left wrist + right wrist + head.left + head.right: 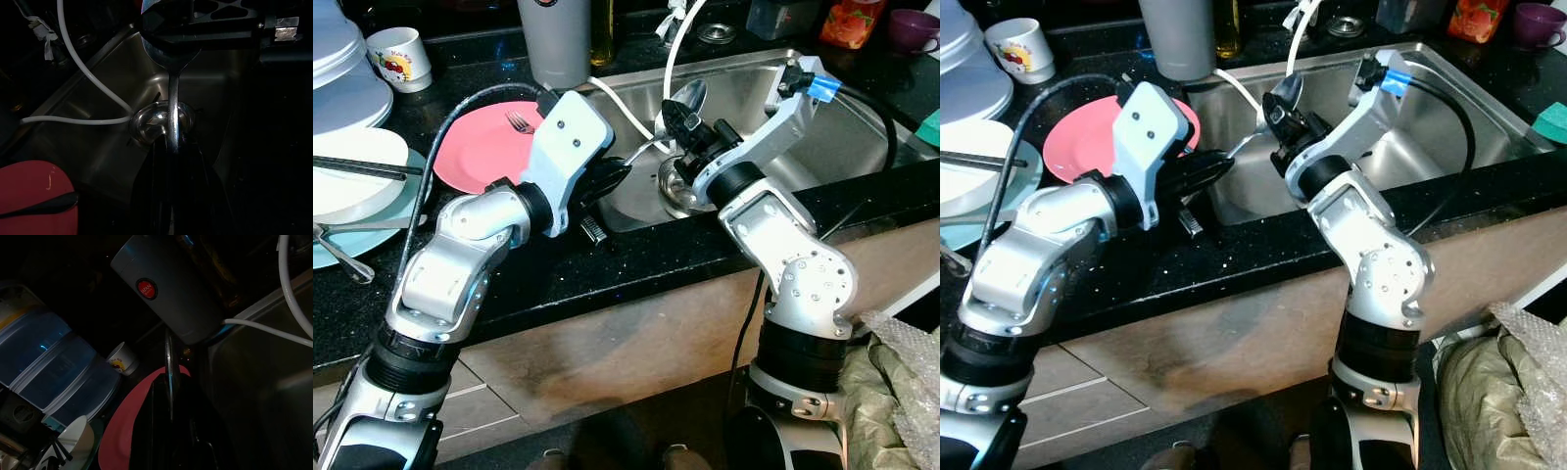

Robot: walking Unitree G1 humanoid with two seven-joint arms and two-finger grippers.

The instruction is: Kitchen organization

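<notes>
Steel spoon [677, 111] tilted over sink [862, 147]

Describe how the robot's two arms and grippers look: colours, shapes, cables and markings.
Both arms are silver metal with rounded joints, black rings and small screws. A thick black cable loops over the left arm; the right arm carries a blue tag and another black cable. The left gripper and right gripper have long black fingers.

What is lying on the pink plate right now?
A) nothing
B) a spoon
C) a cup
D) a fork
D: a fork lies on the pink plate on the counter, while the spoon is over the sink, gripped by the left gripper and the right gripper.
</notes>
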